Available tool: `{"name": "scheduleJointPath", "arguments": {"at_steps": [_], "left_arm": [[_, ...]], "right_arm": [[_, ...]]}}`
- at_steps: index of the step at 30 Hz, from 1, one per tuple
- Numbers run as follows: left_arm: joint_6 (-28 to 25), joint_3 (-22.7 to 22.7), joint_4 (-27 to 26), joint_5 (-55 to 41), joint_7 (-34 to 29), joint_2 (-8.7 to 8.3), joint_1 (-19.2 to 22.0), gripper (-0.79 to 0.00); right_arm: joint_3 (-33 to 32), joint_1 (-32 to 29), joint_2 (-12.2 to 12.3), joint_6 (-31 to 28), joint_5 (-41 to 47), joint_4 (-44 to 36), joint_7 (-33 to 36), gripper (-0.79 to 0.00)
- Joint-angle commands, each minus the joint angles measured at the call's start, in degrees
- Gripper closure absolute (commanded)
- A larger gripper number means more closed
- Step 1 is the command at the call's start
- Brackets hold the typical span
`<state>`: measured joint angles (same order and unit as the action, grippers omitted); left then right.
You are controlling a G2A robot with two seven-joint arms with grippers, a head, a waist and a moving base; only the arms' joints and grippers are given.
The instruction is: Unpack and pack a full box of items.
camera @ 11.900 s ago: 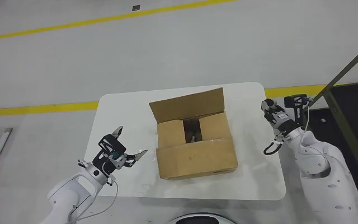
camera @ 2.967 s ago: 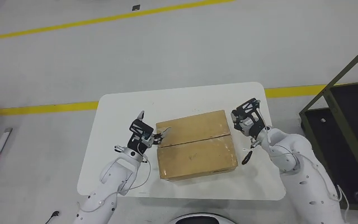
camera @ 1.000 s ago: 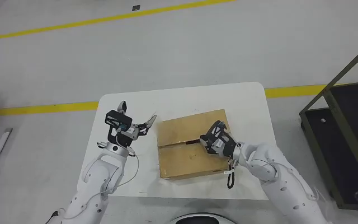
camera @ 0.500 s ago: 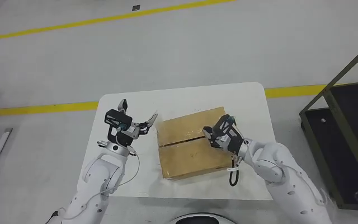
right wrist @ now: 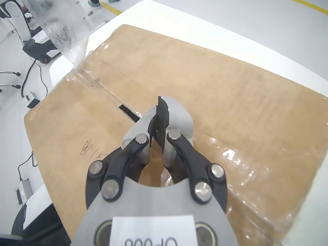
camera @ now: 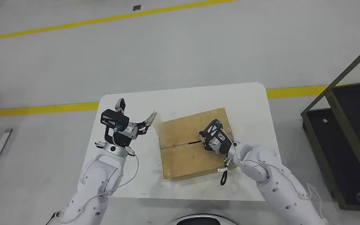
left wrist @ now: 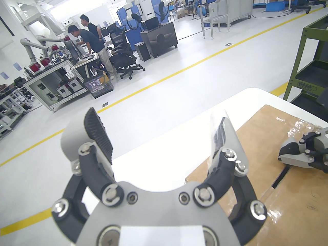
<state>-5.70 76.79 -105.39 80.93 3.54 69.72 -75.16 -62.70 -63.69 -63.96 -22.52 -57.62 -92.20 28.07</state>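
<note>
A closed cardboard box (camera: 191,154) sits mid-table, its top seam covered with clear tape. My right gripper (camera: 211,135) is shut and rests tip-down on that seam (right wrist: 160,106), next to a small dark gap between the flaps; it also appears across the box as a grey gripper (left wrist: 294,152). My left gripper (camera: 135,112) hovers just off the box's left end, open (left wrist: 156,124). A loose strip of clear tape (right wrist: 56,24) rises from the seam's left end and clings to one left fingertip (left wrist: 217,126).
The white table (camera: 247,95) has bare room all around the box. A green metal cart (camera: 337,112) stands off the table's right side. Yellow floor lines run behind the table.
The box flaps, open about twelve seconds ago, now lie shut. In the last half second my right gripper slid along the seam toward the left gripper. The left gripper drew slightly away from the box.
</note>
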Motion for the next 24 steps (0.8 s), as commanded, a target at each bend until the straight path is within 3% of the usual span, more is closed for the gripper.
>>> {"name": "scheduleJointPath", "arguments": {"at_steps": [1, 15, 20, 24], "left_arm": [[0.0, -0.1, -0.3, -0.2, 0.0, 0.06, 0.1, -0.785], [-3.4, 0.8, -1.9, -2.5, -2.2, 0.10, -0.6, -0.785], [-4.9, 3.5, -4.6, -7.0, -5.2, -0.08, -1.7, -0.785], [-6.8, 4.2, -7.3, -8.7, -7.1, -0.16, -0.2, -0.785]], "right_arm": [[0.1, 0.0, -0.1, 0.2, 0.1, 0.3, 0.0, 0.000], [-0.8, 0.1, -0.3, 0.6, 1.4, 0.4, -0.6, 0.000], [-1.6, -0.1, -0.2, 0.7, 1.6, 0.1, -0.6, 0.000], [-2.0, -0.3, -0.2, 0.7, 1.6, 0.1, -0.4, 0.000]]}}
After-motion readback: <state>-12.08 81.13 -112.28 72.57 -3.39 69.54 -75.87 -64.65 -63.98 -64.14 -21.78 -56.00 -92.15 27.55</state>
